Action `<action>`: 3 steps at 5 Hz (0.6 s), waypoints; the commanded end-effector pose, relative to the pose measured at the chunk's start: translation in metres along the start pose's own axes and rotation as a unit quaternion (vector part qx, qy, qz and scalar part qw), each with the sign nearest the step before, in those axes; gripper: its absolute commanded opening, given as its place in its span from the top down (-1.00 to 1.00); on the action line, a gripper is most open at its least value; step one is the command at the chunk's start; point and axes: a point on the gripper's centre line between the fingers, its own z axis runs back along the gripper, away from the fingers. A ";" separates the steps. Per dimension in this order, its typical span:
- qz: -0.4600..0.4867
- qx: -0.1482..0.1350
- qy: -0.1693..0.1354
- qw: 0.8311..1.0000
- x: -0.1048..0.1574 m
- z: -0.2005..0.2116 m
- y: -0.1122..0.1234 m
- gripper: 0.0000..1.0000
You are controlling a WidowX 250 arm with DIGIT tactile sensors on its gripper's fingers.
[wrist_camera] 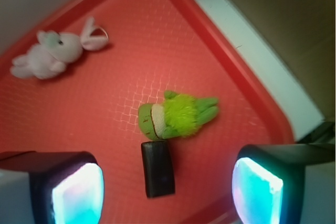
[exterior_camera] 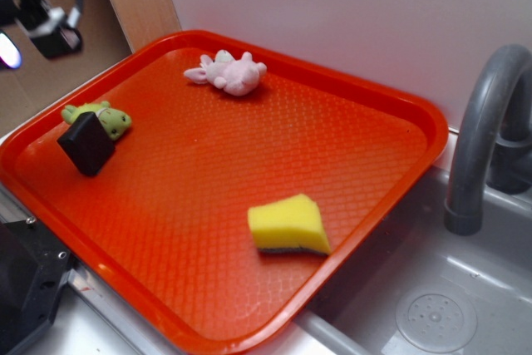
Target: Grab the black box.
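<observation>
only the wrist view shows the pincer (wrist_camera: pixel 167 192) spread wide, empty, above the black box (wrist_camera: pixel 157 168).

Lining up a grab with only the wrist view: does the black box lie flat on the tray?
Observer: It seems not. From the exterior view the black box looks tipped up on an edge, touching the green plush toy.
Operator: How close are the jaws to it?
Observer: Not close. They hang open, high above the left corner of the tray.
Operator: Is anything else on the tray that I can't see?
Observer: A yellow sponge lies near the rim on the side by the sink.
</observation>
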 end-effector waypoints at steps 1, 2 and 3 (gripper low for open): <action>-0.042 -0.021 0.041 0.998 -0.015 -0.066 0.004 -1.00; -0.036 0.006 0.069 0.997 -0.022 -0.088 0.005 -1.00; -0.020 0.016 0.076 0.997 -0.024 -0.088 0.001 1.00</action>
